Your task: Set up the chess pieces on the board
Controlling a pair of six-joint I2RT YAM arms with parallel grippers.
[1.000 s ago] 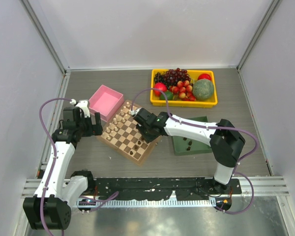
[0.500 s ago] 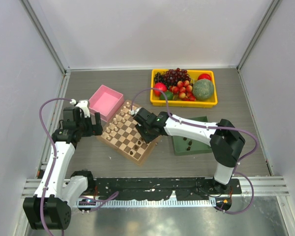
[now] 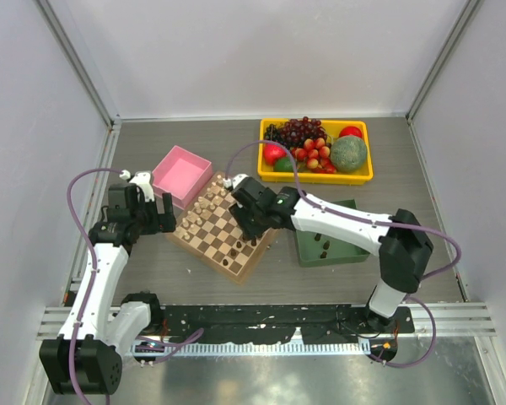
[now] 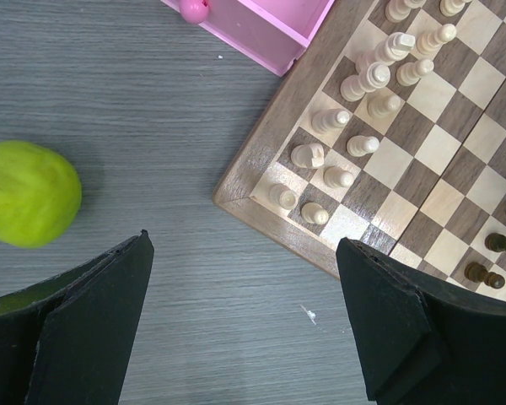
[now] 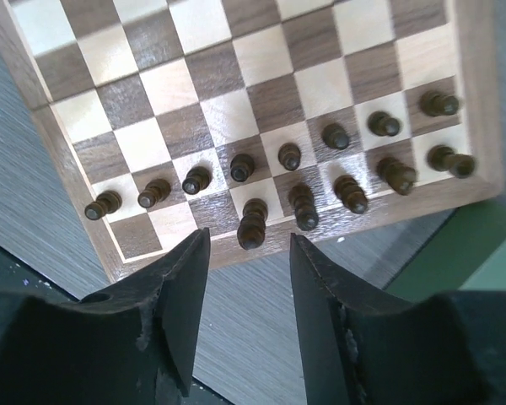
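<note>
The board (image 3: 222,228) lies tilted in mid-table, with cream pieces along its far-left side. Two rows of dark chess pieces (image 5: 291,181) stand along its near-right edge. My right gripper (image 5: 248,253) hovers open over that edge. One dark piece (image 5: 253,224) stands free on the back row, just beyond the fingertips. Nothing is between the jaws. In the top view the right gripper (image 3: 246,221) is above the board's right part. My left gripper (image 4: 244,321) is open and empty over bare table beside the board's left corner (image 4: 236,190).
A green tray (image 3: 341,253) to the right of the board holds a few more dark pieces. A pink box (image 3: 182,175) sits behind the board. A yellow tray (image 3: 316,179) of fruit stands at the back. A lime-green fruit (image 4: 25,202) lies near the left gripper.
The right gripper's jaws have opened, leaving a dark piece standing on the board's near row. Its wrist has shifted slightly back and right. The left arm has not moved.
</note>
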